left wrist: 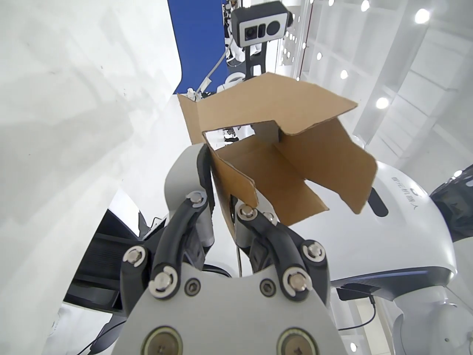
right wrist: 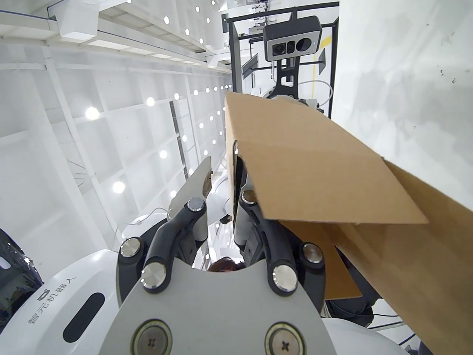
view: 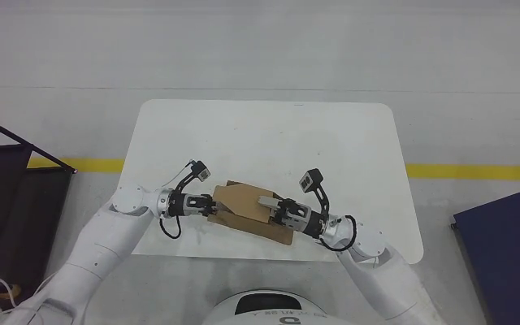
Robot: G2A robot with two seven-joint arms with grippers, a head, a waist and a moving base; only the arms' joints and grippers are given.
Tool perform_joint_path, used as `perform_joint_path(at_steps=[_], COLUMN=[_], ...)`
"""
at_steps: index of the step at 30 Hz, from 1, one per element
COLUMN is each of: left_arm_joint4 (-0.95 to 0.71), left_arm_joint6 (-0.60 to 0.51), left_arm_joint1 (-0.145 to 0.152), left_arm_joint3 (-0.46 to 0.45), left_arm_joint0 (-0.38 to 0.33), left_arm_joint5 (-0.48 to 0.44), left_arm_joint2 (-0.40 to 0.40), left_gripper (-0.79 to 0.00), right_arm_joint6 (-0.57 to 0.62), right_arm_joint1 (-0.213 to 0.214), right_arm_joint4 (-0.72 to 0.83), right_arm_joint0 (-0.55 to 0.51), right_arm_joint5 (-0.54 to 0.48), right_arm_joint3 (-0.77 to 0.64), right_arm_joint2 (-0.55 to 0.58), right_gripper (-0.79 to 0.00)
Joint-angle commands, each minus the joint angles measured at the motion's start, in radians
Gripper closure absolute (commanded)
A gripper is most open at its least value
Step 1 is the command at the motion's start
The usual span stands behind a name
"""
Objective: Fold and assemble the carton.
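Observation:
A brown carton (view: 244, 208) hangs partly opened over the front middle of the white table (view: 268, 138), between my two grippers. My left gripper (view: 211, 205) is at its left end. In the left wrist view this gripper (left wrist: 221, 182) is shut on a side wall of the carton (left wrist: 295, 119), whose flaps stand loose. My right gripper (view: 270, 208) is at the carton's right end. The right wrist view shows this gripper (right wrist: 225, 175) open: one finger is inside the carton (right wrist: 303, 164), and the silver finger (right wrist: 199, 182) is outside with a gap to the wall.
The table's front edge lies just below the carton, and bare table stretches behind and to both sides. A black frame (view: 24, 187) stands on the floor to the left. A dark blue panel (view: 491, 231) lies to the right.

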Motion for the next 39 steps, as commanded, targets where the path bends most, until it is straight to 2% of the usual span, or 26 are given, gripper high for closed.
perform_joint_path(at_steps=[1,4,5,6,16,27,32,39], left_arm_joint4=[-0.007,-0.008,-0.006,-0.004,0.004,-0.007,-0.008,-0.014], left_arm_joint6=[-0.002,-0.004,-0.006,-0.006,-0.002,0.012,0.021,0.034], left_arm_joint1=[0.000,0.000,0.000,0.000,0.001,0.034,0.045,0.044], left_arm_joint3=[0.007,0.013,0.013,0.013,0.025,-0.027,-0.021,-0.053], left_arm_joint0=[-0.001,-0.003,-0.005,-0.007,-0.010,0.083,0.127,0.122], left_arm_joint5=[0.002,0.004,0.006,0.006,0.002,-0.012,-0.021,-0.034], left_arm_joint2=[-0.001,-0.002,-0.002,-0.002,-0.011,-0.098,-0.118,-0.105], left_gripper=[0.000,0.000,0.000,0.000,0.000,-0.018,-0.003,-0.012], right_arm_joint6=[0.002,0.004,0.005,0.004,-0.001,-0.013,-0.004,0.010], right_arm_joint1=[0.001,0.002,0.002,0.002,0.004,0.007,0.011,0.013], right_arm_joint4=[0.000,-0.001,-0.002,-0.002,-0.011,0.023,0.054,0.057], right_arm_joint0=[-0.002,-0.003,-0.004,-0.004,-0.003,-0.006,-0.019,-0.025], right_arm_joint5=[0.000,-0.002,-0.002,-0.002,0.000,-0.017,-0.031,-0.029], right_arm_joint3=[-0.001,-0.004,-0.004,-0.005,-0.005,0.002,-0.003,-0.010], right_arm_joint2=[0.001,0.002,0.001,0.001,0.001,0.030,0.056,0.056], right_gripper=[-0.135,-0.108,-0.012,0.000,0.000,0.000,0.000,0.000])
